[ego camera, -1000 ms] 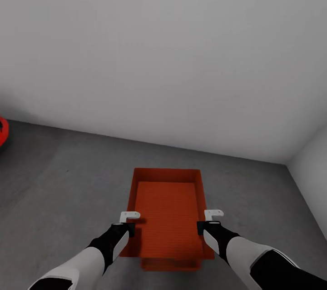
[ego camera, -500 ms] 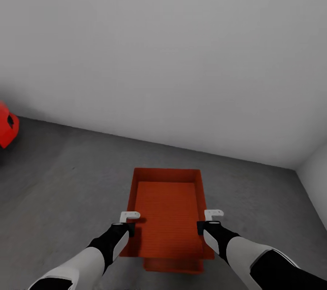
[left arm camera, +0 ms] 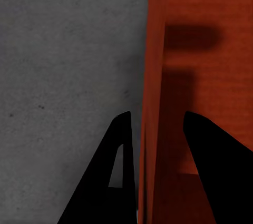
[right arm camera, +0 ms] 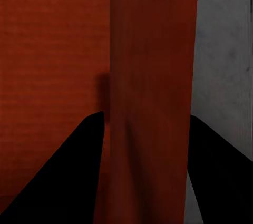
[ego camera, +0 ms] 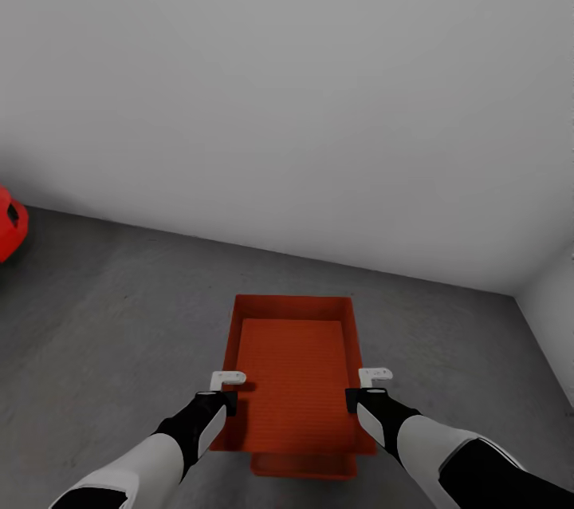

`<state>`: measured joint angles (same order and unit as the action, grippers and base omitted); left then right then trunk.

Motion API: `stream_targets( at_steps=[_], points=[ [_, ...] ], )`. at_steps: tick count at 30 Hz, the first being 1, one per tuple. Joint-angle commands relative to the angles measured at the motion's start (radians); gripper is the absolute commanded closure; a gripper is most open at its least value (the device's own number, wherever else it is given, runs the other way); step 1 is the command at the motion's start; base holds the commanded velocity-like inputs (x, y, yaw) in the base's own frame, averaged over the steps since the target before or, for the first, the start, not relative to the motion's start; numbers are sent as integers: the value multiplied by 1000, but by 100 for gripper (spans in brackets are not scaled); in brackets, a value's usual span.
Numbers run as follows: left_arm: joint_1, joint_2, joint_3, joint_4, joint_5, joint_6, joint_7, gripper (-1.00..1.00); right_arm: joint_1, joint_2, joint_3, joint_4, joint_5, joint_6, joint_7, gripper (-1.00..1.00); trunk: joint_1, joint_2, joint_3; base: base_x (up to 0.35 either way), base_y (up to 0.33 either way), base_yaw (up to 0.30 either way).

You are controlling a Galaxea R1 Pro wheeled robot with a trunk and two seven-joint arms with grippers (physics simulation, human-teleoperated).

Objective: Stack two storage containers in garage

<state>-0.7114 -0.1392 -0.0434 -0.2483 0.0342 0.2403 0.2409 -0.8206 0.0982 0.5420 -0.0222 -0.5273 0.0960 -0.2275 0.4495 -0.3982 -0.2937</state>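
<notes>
In the head view I hold one orange-red storage container [ego camera: 293,365] by its two long walls, over the dark grey garage floor [ego camera: 119,317]. My left gripper [ego camera: 231,402] is shut on its left wall [left arm camera: 154,76], one black finger on each side. On the right wall [right arm camera: 153,76] my right gripper [ego camera: 349,400] is shut the same way. Under the near end of the held bin, the edge of the second storage container [ego camera: 303,466] peeks out. Whether the two bins touch, I cannot tell.
A pale grey wall [ego camera: 303,94] rises close ahead, and another wall [ego camera: 554,333] closes the right side. Part of a red car [ego camera: 8,223] shows at the far left edge. Bare concrete floor spreads to the left and right of the bins.
The whole view has swung slightly, so the car and the wall corner shifted in the picture. Both grippers keep the same hold on the container.
</notes>
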Motion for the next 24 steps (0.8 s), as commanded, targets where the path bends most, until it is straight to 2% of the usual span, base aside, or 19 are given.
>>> stream_targets(
  at_steps=[1, 11, 24],
  points=[
    [0, -2, 20, 1, -7, 8, 5, 100, 0, 9, 88, -2, 10, -33, -53, 100, 0, -2, -2, 0, 0, -214],
    [0, -2, 20, 1, -7, 8, 5, 100, -1, 9, 88, -2, 10, -33, -53, 100, 0, -2, -2, 0, 0, -225],
    [0, -2, 20, 1, -7, 8, 5, 100, 0, 9, 88, -2, 10, -33, -53, 100, 0, -2, -2, 0, 0, -16]
  ],
)
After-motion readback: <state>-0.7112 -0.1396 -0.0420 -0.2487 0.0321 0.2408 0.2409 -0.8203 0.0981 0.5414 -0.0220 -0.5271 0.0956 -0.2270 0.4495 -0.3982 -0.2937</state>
